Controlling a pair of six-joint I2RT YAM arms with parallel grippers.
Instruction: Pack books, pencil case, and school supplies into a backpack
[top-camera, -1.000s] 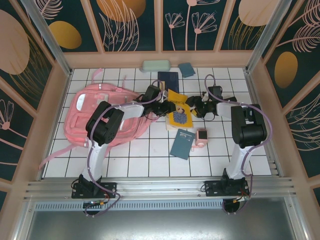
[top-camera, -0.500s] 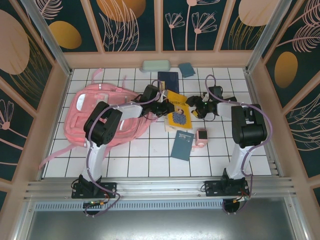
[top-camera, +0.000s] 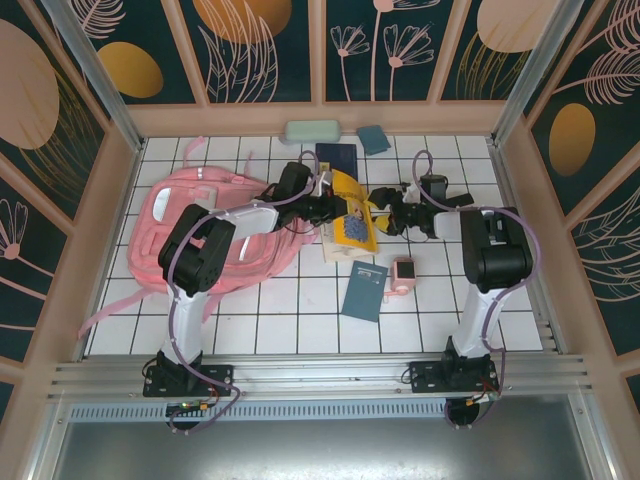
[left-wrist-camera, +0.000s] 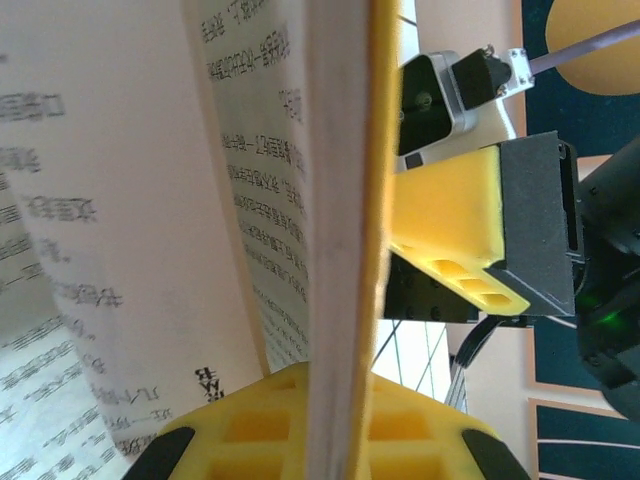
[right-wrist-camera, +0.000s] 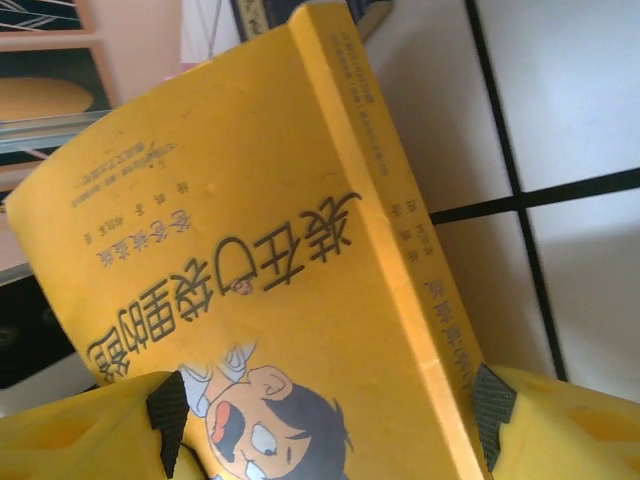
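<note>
The bright yellow book (top-camera: 356, 218) with the cartoon cover stands tilted up on the tiles at mid-table, its pages fanning open. My left gripper (top-camera: 333, 208) is shut on its edge; in the left wrist view the fingers (left-wrist-camera: 250, 425) pinch the cover and pages (left-wrist-camera: 340, 200). My right gripper (top-camera: 384, 215) is open, its jaws wide on either side of the book's cover (right-wrist-camera: 300, 250) and spine. The pink backpack (top-camera: 200, 230) lies to the left. The mint pencil case (top-camera: 312, 131) sits at the back wall. A pink cube (top-camera: 403, 272) rests by a navy book (top-camera: 365, 288).
Another navy book (top-camera: 337, 158) lies behind the grippers and a small teal pad (top-camera: 373, 138) sits near the back wall. A backpack strap (top-camera: 110, 312) trails toward the left front. Low walls ring the tiled table; the near rows of tiles are bare.
My left gripper closed on the yellow book's edge and raised it from flat to tilted on edge. My right jaws widened.
</note>
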